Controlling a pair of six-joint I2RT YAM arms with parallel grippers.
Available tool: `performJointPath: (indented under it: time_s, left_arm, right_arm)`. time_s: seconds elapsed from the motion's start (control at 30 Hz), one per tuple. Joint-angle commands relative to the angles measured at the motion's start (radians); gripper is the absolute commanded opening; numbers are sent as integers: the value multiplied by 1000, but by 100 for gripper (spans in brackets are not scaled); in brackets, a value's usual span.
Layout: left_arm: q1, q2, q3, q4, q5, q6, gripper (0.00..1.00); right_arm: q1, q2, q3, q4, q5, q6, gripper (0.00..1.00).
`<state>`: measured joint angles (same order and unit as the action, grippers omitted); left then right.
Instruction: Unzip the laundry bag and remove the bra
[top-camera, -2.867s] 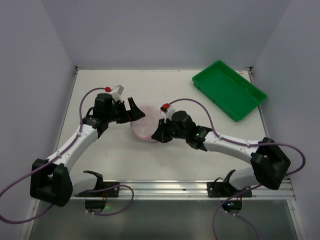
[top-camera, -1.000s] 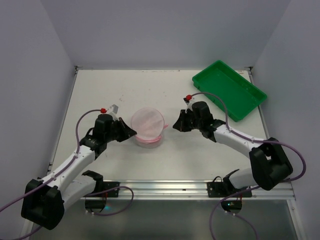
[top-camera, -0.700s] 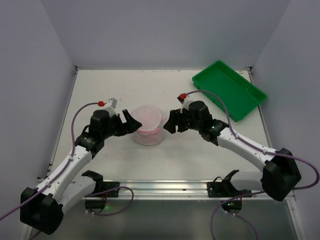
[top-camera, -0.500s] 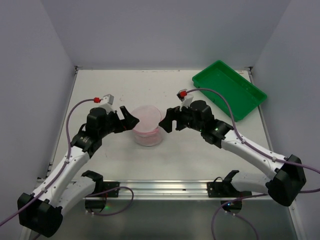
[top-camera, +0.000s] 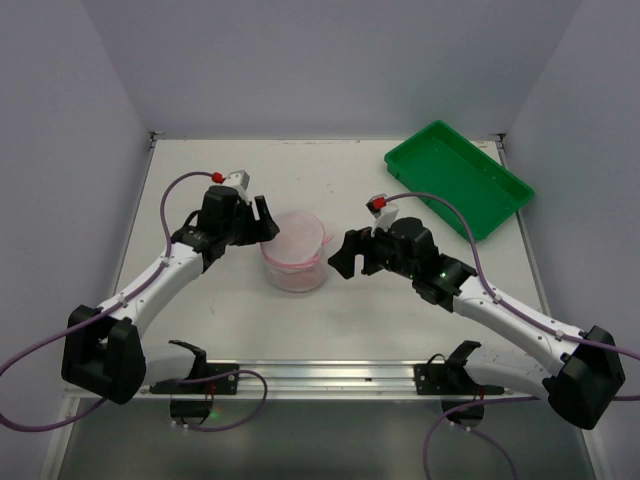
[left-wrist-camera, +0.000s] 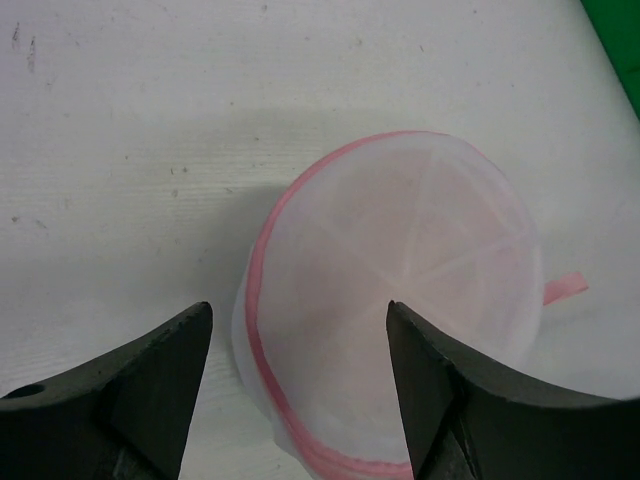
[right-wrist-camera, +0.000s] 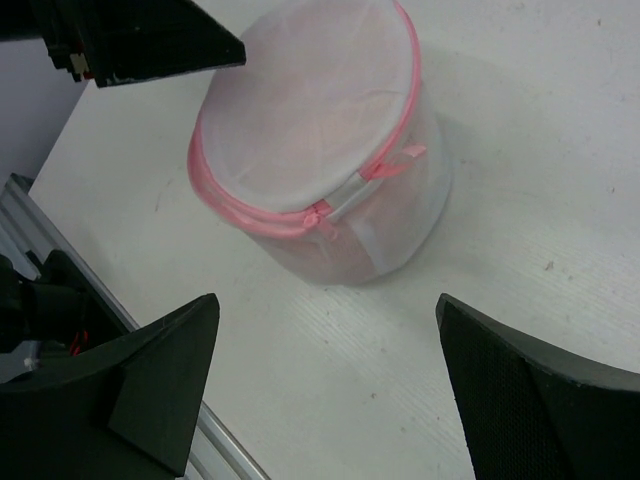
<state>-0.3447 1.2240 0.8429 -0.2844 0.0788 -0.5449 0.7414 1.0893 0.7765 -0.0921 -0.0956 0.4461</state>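
Observation:
The laundry bag (top-camera: 295, 250) stands upright mid-table, a white mesh drum with pink zip trim round its lid. My left gripper (top-camera: 262, 222) hovers open at its left side; in the left wrist view the bag (left-wrist-camera: 400, 290) and its pink rim lie between and beyond the spread fingers (left-wrist-camera: 150, 390). My right gripper (top-camera: 345, 255) is open just right of the bag, apart from it. The right wrist view shows the bag (right-wrist-camera: 320, 150), its zip pull (right-wrist-camera: 318, 213) and a pink tab (right-wrist-camera: 400, 158) facing my right gripper (right-wrist-camera: 328, 305). The bra is hidden; only a pinkish tint shows through the mesh.
A green plastic tray (top-camera: 458, 178) sits at the back right of the table, its corner (left-wrist-camera: 625, 40) just visible in the left wrist view. The metal rail (top-camera: 330, 378) runs along the near edge. Grey walls close in the sides and back.
Both grippers went from shut to open. The left arm reached farther back to the bag's left side; the right gripper closed in toward the bag's right. The bag now stands upright.

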Motion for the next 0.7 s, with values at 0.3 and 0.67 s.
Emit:
performJointPath:
  time_s: [0.3, 0.67]
  left_arm:
    - [15, 155, 122, 51, 5, 137, 59]
    - [13, 102, 111, 60, 22, 172, 8]
  right_arm:
    - [7, -85, -95, 48, -15, 42, 91]
    - [6, -75, -92, 57, -23, 43, 90]
